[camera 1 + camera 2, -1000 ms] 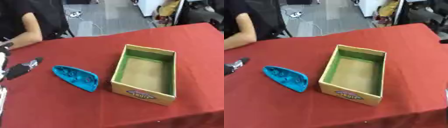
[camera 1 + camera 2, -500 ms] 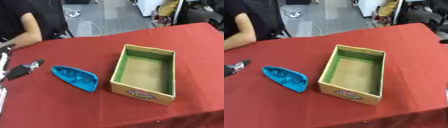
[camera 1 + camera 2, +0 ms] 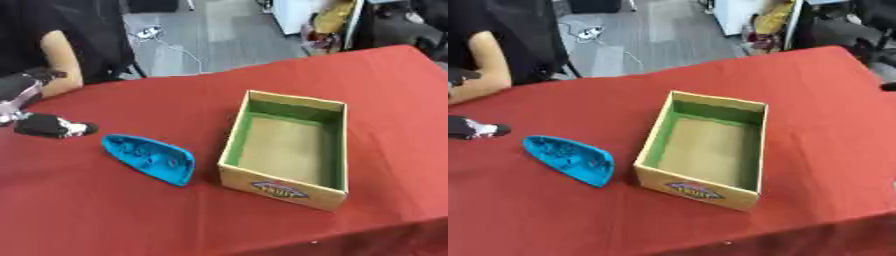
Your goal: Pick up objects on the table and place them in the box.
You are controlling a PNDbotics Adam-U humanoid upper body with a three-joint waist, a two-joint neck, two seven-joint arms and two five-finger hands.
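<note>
An open cardboard box (image 3: 289, 150) with a green-lined interior sits empty at centre right of a red-covered table (image 3: 131, 210). To its left, near but apart from it, lies a blue pointed plastic object (image 3: 149, 159). At the left edge of the frame, the robot's left hand (image 3: 17, 95) shows a black finger (image 3: 48, 126) with a pale tip; whether its fingers are spread or closed cannot be told. The right hand is only just seen at the right edge.

Counter (image 3: 131, 210): covered in matt red cloth. Box (image 3: 293, 180): matt tan cardboard, green-lined inner walls, printed label. Blue object (image 3: 150, 158): moulded plastic, slight sheen, textured top.
</note>
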